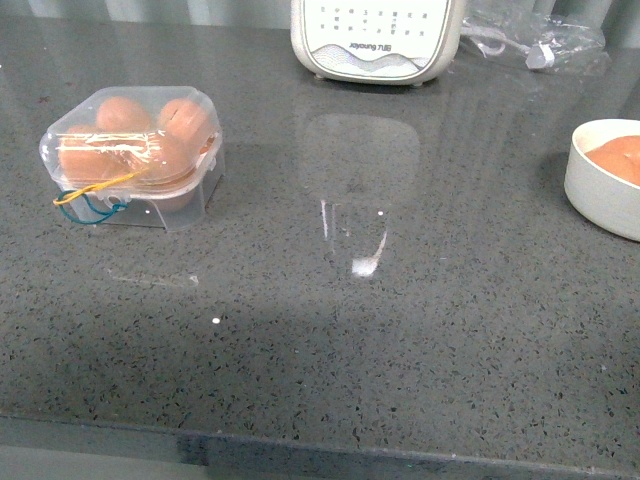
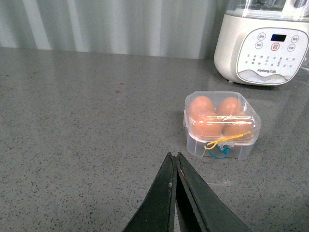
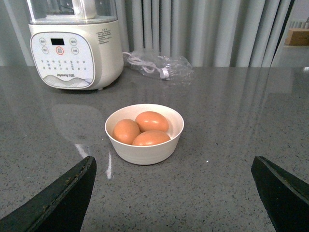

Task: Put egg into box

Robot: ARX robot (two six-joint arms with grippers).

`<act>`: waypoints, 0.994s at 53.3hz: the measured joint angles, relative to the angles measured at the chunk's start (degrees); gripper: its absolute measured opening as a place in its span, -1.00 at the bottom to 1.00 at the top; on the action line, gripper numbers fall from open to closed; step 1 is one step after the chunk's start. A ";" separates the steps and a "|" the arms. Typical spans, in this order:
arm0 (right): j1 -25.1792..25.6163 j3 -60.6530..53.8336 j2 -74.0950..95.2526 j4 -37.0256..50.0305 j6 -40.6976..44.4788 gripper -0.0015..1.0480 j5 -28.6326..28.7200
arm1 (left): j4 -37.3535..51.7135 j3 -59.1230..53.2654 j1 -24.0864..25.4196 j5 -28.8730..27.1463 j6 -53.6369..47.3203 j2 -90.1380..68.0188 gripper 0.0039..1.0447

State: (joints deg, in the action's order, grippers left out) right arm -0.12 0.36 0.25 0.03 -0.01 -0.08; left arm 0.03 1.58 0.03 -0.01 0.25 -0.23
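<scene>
The clear plastic box (image 1: pixel 135 155) stands at the left of the grey counter with its lid shut over several brown eggs (image 1: pixel 122 113); yellow and blue loops hang at its front. It also shows in the left wrist view (image 2: pixel 221 124). My left gripper (image 2: pixel 173 157) is shut and empty, a short way in front of the box. Three more brown eggs (image 3: pixel 151 121) lie in a round white bowl (image 3: pixel 145 150). My right gripper (image 3: pixel 174 166) is wide open and empty, in front of the bowl. Neither arm shows in the front view.
A white kitchen appliance (image 1: pixel 375 38) stands at the back of the counter, and a crumpled clear bag (image 1: pixel 535 40) lies to its right. The white bowl sits at the right edge of the front view (image 1: pixel 592 190). The counter's front edge (image 1: pixel 300 440) runs along the bottom.
</scene>
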 joint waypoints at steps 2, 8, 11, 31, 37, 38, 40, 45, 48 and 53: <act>0.00 0.00 -0.02 0.00 0.00 0.86 0.00 | 0.00 0.00 0.00 0.00 0.00 0.02 -0.88; 0.00 0.00 -0.02 0.00 0.00 0.86 0.00 | 0.00 0.00 0.00 -0.02 0.00 0.02 -0.40; 0.00 0.00 -0.02 0.00 0.00 0.86 0.00 | 0.00 0.00 0.00 0.00 0.00 0.02 -0.16; 0.00 0.00 -0.02 0.00 0.00 0.86 0.00 | 0.00 0.00 0.00 0.00 -0.04 0.02 0.88; 0.00 0.00 -0.02 0.00 0.00 0.86 0.00 | 0.00 0.00 0.00 0.00 -0.02 0.02 0.87; 0.00 0.00 -0.02 0.00 0.00 0.86 0.00 | 0.00 0.00 0.00 0.00 -0.02 0.02 0.87; 0.00 0.00 -0.02 0.00 0.00 0.86 0.00 | 0.00 0.00 0.00 0.00 -0.02 0.02 0.87; 0.00 0.00 -0.02 0.00 0.00 0.86 0.00 | 0.00 0.00 0.00 0.00 -0.02 0.02 0.87; 0.00 0.00 -0.02 0.00 0.00 0.86 0.00 | 0.00 0.00 0.00 -0.02 -0.02 0.02 0.87; 0.00 0.00 -0.02 0.00 0.00 0.86 0.00 | 0.00 0.00 0.00 0.00 -0.02 0.02 0.87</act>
State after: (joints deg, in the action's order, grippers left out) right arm -0.12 0.36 0.23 0.03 -0.01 -0.08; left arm 0.03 1.58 0.03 -0.01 0.23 -0.21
